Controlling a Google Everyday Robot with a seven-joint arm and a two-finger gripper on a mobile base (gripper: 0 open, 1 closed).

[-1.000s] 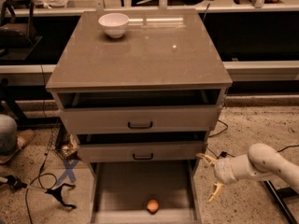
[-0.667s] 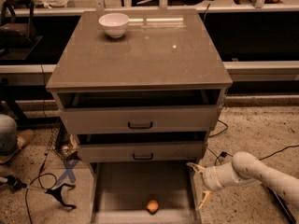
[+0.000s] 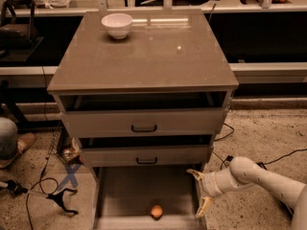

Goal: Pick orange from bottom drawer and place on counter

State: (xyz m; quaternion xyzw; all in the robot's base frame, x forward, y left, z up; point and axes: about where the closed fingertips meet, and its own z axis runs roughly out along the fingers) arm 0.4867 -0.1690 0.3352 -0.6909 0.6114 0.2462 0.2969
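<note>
You had the pincer (image 3: pixel 200 190) spread wide, holding nothing, at the right wall of the bottom drawer (image 3: pixel 129 191). The orange (image 3: pixel 156 211) lay left of it and slightly lower, near but apart. Well above it was the desk (image 3: pixel 144 61).

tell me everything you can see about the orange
The orange is a small, round, smooth fruit, whole as far as shows. It lies on the flat grey floor of the pulled-out bottom drawer, near the front edge and roughly midway across, touching nothing but that floor. The gripper is at the drawer's right wall, open, to the right of the orange and apart from it.
</note>
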